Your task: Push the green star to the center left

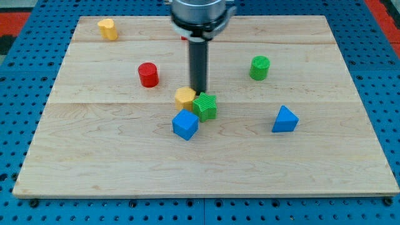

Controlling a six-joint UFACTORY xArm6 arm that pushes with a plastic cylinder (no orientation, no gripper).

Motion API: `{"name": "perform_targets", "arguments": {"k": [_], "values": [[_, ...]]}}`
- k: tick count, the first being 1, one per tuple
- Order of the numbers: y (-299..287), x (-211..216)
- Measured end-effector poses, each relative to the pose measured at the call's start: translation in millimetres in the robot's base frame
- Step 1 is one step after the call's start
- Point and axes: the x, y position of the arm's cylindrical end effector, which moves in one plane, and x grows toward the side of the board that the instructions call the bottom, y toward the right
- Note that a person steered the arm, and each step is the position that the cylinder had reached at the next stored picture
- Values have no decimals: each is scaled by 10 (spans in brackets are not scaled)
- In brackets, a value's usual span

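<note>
Sitting ridged and bright, the green star [205,107] seemingly touches my tip [199,92]; no claw shows

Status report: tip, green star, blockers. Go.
My tip just above the green star, at its top edge. Star mid-board, not yet left. Yellow block and blue cube crowd its left side, in the path.

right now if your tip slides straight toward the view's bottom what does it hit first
Probably the green star: my tip sits just above it, by the yellow block. The blue cube lies beyond. Depth is hard to judge.
</note>
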Motion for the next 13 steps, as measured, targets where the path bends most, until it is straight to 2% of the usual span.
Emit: {"name": "perform_targets", "arguments": {"k": [2, 3, 4, 5, 6, 7, 8, 10, 11, 12, 13], "values": [[243, 897], [589, 1031], [777, 740], [427, 122], [360, 179], [-42, 336], [-111, -15], [551, -612], [753, -477], [1088, -701], [1396, -1179]]}}
